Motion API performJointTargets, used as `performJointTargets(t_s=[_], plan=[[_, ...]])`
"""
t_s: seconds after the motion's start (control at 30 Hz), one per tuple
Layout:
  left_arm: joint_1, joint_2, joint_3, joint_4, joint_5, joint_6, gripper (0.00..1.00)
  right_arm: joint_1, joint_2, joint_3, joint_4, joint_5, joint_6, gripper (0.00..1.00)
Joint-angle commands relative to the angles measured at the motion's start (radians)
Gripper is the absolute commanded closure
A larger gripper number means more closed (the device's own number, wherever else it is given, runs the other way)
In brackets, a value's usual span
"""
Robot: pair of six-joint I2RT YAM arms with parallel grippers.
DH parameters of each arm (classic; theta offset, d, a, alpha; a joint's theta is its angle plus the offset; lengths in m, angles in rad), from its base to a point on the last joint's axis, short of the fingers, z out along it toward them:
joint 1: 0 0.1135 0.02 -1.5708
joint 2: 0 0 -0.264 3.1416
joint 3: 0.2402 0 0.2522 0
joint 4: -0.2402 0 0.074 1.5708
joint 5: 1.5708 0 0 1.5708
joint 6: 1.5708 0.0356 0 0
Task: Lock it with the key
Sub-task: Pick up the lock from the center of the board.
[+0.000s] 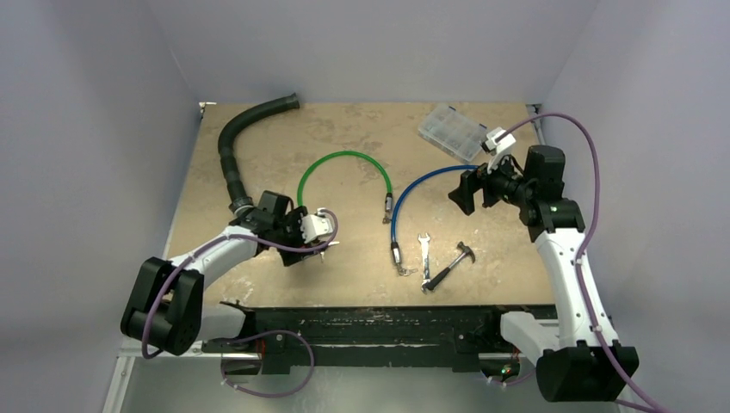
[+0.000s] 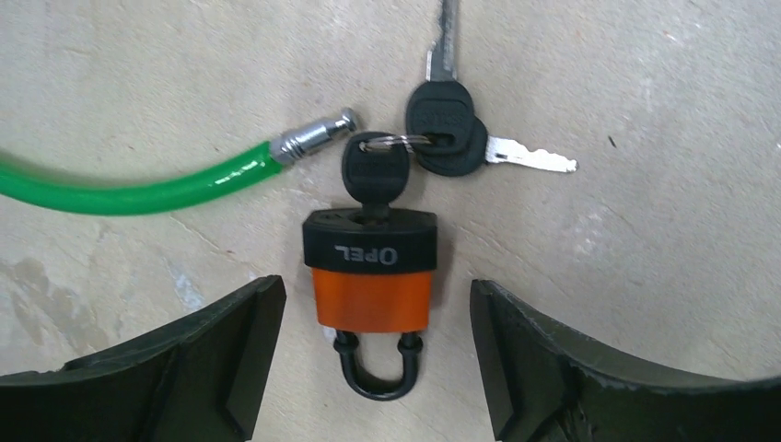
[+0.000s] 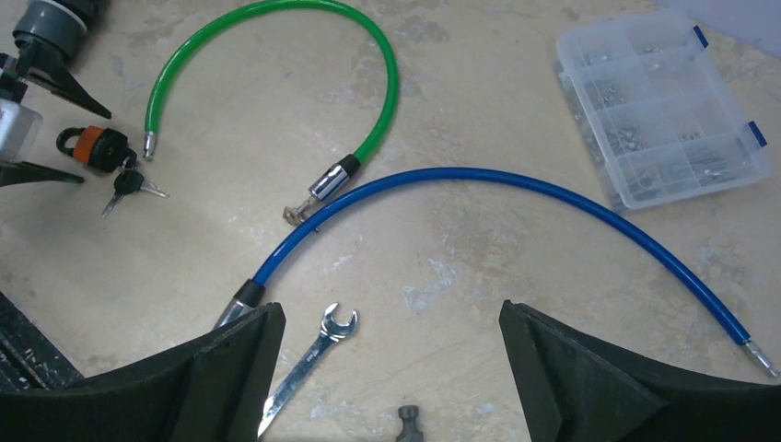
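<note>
An orange padlock (image 2: 371,295) with a black top lies flat on the table, both legs of its black shackle (image 2: 378,373) seated in the body. A black-headed key (image 2: 376,175) sits in its keyhole, with two spare keys (image 2: 451,138) on the ring. My left gripper (image 2: 375,290) is open, its fingers either side of the padlock and not touching it. In the top view the left gripper (image 1: 317,248) covers the lock. The right wrist view shows the padlock (image 3: 97,147) at far left. My right gripper (image 3: 391,318) is open and empty, raised over the table at the right (image 1: 469,191).
A green cable (image 1: 344,168) ends with its metal tip (image 2: 318,136) just beside the padlock. A blue cable (image 1: 422,185), a wrench (image 1: 424,254) and a small hammer (image 1: 452,265) lie mid-table. A clear organiser box (image 1: 452,131) sits back right, a black hose (image 1: 237,146) back left.
</note>
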Motion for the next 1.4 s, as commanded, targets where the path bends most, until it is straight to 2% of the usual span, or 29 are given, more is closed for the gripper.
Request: performJointTargets(t_s=[0.0,0.1,0.17,0.2,0.3,0.47,0.6,0.73,0.83,1.13,1.37], plan=[[-0.005,0.041,-0.016,0.091,-0.041,-0.019,0.23,-0.001,-0.037,-0.023,0.055,-0.031,0.022,0.01],[-0.005,0.052,-0.017,0.087,-0.017,0.008,0.30,-0.001,-0.033,-0.023,0.042,-0.042,0.018,0.01],[-0.005,0.065,-0.015,0.085,-0.016,0.016,0.40,-0.001,-0.033,-0.024,0.045,-0.053,0.012,0.01],[-0.005,0.074,-0.007,0.081,-0.022,0.011,0.49,-0.001,-0.033,-0.025,0.048,-0.059,0.008,0.01],[-0.005,0.103,0.066,0.017,-0.035,-0.067,0.65,-0.001,-0.038,-0.024,0.057,-0.066,-0.005,0.01],[-0.007,0.087,0.227,-0.186,0.150,-0.187,0.79,-0.001,-0.073,-0.041,0.074,-0.141,-0.062,0.01],[-0.014,0.137,0.430,-0.375,0.302,-0.312,0.85,-0.001,-0.130,-0.090,0.112,-0.226,-0.096,0.01],[-0.035,0.204,0.606,-0.515,0.431,-0.392,0.89,0.062,-0.159,-0.111,0.125,-0.285,-0.173,0.01],[-0.074,0.232,0.682,-0.541,0.523,-0.481,0.89,0.129,-0.168,-0.115,0.137,-0.288,-0.240,0.01],[-0.286,0.319,0.844,-0.549,0.647,-0.659,0.90,0.376,-0.121,-0.082,0.168,-0.253,-0.465,0.01],[-0.322,0.396,0.908,-0.522,0.726,-0.728,0.90,0.553,-0.089,-0.073,0.080,-0.222,-0.697,0.02]])
